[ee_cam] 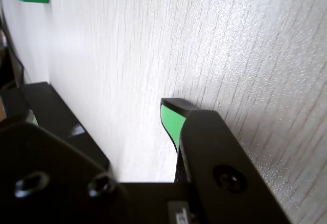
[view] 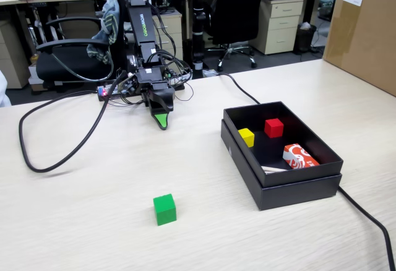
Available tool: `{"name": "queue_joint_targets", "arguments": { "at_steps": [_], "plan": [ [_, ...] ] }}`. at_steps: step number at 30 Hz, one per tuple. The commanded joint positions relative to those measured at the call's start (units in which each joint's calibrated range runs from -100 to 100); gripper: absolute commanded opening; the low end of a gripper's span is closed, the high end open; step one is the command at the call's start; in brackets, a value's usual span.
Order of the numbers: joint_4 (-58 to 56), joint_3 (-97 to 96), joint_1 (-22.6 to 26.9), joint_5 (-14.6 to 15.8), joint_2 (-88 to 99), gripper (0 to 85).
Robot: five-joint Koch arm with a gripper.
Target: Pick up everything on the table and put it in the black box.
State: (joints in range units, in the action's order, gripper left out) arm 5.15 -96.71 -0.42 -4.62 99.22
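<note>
The green cube [view: 164, 209] sits alone on the table [view: 80, 221], at about 8 o'clock from the black box [view: 291, 190]; the gripper [view: 161, 121] rests folded at 12 o'clock from it, jaws seemingly parted, empty

The fixed view looks down from across the table [view: 93, 221] toward the arm and office behind; the wrist view sits close over the tabletop, seemingly tilted sideways; both share the green cube [view: 164, 209]
</note>
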Motion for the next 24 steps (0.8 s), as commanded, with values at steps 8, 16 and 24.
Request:
{"name": "queue_joint_targets", "arguments": {
  "at_steps": [8, 16, 24],
  "plan": [
    [-1.56, -0.75, 0.39, -0.34, -0.83, 47.7],
    [-1.56, -0.75, 0.24, -0.24, -0.83, 47.9],
    [-7.78, 3.06, -0.44, -0.1, -0.94, 48.1]
  ]
}}
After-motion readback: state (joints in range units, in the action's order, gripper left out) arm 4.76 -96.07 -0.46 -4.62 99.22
